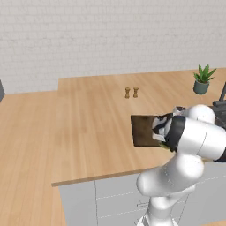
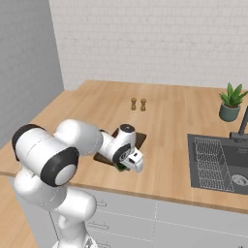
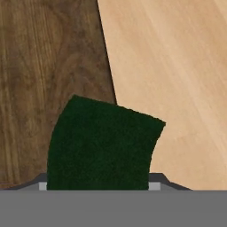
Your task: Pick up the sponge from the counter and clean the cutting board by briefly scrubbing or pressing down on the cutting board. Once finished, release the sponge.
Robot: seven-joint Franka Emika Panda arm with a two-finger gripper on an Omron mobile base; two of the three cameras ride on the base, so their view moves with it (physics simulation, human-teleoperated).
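Observation:
The dark-green sponge (image 3: 102, 146) sits between my fingers in the hand view. It hangs over the right edge of the dark-brown cutting board (image 3: 48, 66), partly above the light counter (image 3: 177, 66). From the right base view my gripper (image 2: 127, 165) points down at the board's near corner, shut on the sponge (image 2: 121, 168). The cutting board (image 2: 139, 139) lies mostly under my wrist. In the left base view the cutting board (image 1: 142, 130) shows left of my forearm, which partly hides the hand. Whether the sponge touches the board I cannot tell.
Two small wooden shakers (image 1: 131, 92) stand behind the board. A potted plant (image 2: 231, 101) is at the back right, above a dark sink (image 2: 218, 162) with a faucet (image 2: 242, 126). The counter's front edge (image 1: 97, 178) runs close below the board.

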